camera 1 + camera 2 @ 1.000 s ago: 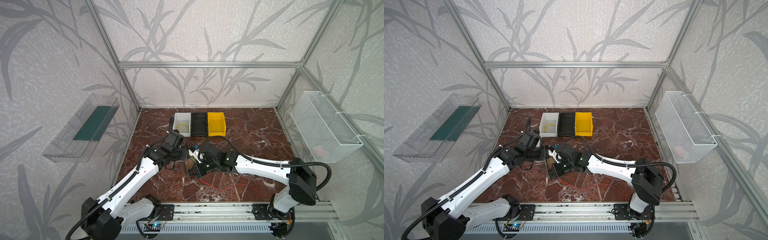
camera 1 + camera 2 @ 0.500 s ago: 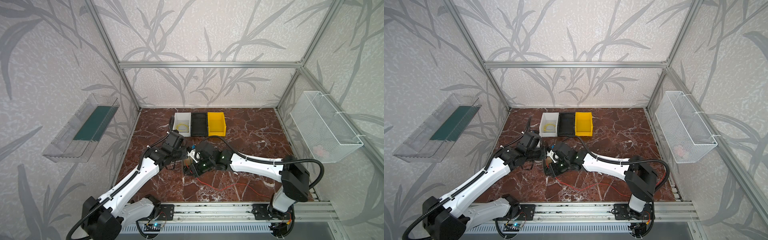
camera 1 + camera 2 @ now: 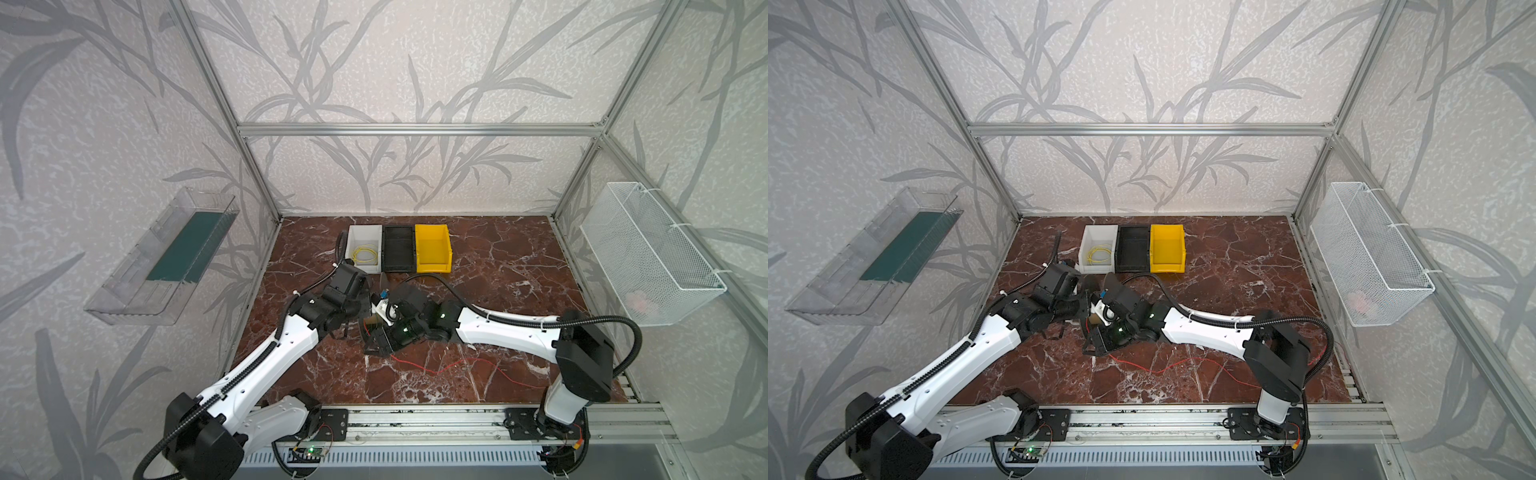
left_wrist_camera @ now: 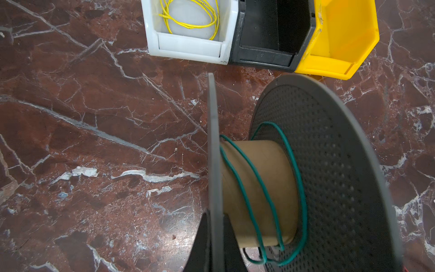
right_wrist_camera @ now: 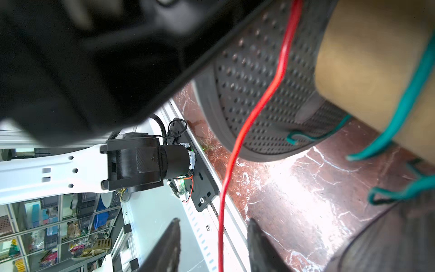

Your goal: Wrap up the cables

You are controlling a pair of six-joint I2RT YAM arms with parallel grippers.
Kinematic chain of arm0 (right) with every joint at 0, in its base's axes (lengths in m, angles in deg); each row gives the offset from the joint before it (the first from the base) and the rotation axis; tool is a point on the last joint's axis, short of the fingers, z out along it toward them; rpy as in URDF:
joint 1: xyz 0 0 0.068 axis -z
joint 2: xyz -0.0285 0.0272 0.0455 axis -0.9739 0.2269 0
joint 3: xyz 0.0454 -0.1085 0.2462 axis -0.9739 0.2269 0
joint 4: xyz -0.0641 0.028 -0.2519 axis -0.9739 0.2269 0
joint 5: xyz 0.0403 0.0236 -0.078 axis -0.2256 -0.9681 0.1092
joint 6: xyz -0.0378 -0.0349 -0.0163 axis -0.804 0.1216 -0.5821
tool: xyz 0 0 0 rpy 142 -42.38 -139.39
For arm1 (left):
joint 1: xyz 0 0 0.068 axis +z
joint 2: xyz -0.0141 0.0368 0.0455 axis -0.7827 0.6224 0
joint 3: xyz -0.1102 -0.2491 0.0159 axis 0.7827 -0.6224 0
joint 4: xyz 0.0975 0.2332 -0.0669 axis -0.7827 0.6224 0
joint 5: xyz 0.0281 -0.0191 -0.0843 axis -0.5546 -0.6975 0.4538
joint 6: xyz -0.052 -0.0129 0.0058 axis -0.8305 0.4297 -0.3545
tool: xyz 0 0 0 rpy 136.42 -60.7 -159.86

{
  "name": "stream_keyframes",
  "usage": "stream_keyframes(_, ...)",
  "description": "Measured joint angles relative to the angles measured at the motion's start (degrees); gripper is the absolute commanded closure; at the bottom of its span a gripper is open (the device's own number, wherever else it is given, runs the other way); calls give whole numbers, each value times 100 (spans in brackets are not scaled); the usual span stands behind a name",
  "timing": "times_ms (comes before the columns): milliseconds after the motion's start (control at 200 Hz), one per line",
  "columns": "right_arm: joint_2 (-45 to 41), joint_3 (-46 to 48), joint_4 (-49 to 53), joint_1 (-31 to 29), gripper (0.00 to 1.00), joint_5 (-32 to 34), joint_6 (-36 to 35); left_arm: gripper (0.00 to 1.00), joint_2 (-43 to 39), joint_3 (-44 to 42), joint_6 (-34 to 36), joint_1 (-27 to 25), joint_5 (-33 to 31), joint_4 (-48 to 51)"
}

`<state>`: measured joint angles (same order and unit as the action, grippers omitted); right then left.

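Note:
A dark grey perforated spool [image 4: 329,176] with a brown cardboard core [image 4: 259,183] stands on edge mid-floor. A green cable [image 4: 247,188] loops loosely round the core. My left gripper [image 4: 215,219] is shut on the spool's thin near flange [image 4: 213,141]. The red cable [image 5: 259,99] drapes across the same flange and runs loose between the spread fingers of my open right gripper [image 5: 215,245], touching neither. In both top views the red cable [image 3: 440,368] [image 3: 1167,368] trails over the floor towards the right. The yellow cable [image 3: 365,254] lies coiled in the white bin [image 3: 365,230].
A black bin [image 3: 399,249] and a yellow bin [image 3: 432,249] stand beside the white one at the back. A clear tray [image 3: 166,257] hangs on the left wall and a wire basket [image 3: 648,253] on the right wall. The aluminium rail [image 3: 415,419] edges the front.
My left gripper has closed onto the spool's flange. My right gripper has opened and let go of the red cable, after shifting a little left.

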<state>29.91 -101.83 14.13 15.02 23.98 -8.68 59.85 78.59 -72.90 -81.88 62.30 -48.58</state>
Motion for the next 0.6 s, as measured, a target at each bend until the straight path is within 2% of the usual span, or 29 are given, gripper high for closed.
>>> stream_keyframes(95,-197,199,-7,50,26,-98,-175,100,-59,-22,83,7,79,20)
stream_keyframes(200,-791,619,0,280,23,-407,-446,100,-151,-26,260,35,354,109)
stream_keyframes(405,-2162,1202,133,994,20,-839,-1185,100,-540,-83,608,553,1405,90)
stream_keyframes(600,-2293,1923,-348,990,19,-1759,-1432,100,-890,-76,669,1119,2212,-44)
